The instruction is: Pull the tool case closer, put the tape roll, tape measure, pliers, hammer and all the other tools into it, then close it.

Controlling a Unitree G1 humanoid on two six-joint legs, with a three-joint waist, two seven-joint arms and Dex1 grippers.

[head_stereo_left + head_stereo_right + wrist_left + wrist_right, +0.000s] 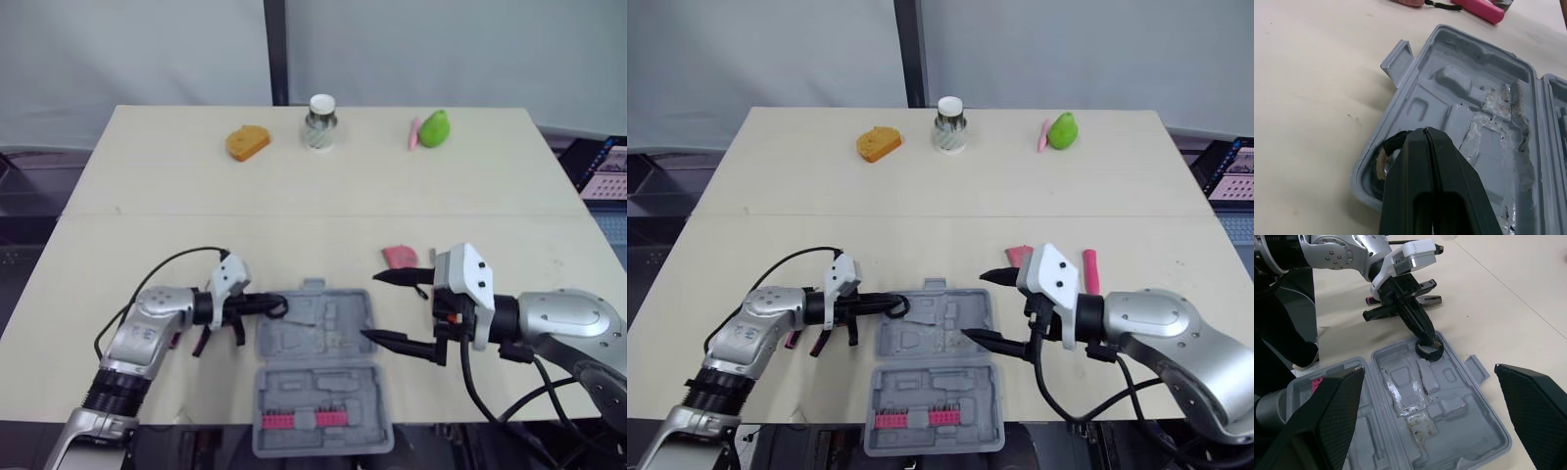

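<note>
Now our big table (pixel 323 186) holds the open grey tool case (pixel 323 387), lying flat. Our right gripper (pixel 370 306) hangs wide open over the case's right edge, holding nothing. Our left gripper (pixel 266 306) is shut, with its fingertips at the small black tape roll (pixel 1429 348), in the case's far left corner. We think the roll is light and a bit squashy, so pinching its ring wall works best.

The grey tool case (pixel 323 392) lies open and flat; the black tape roll (pixel 1429 348) sits in its far-left corner.
</note>
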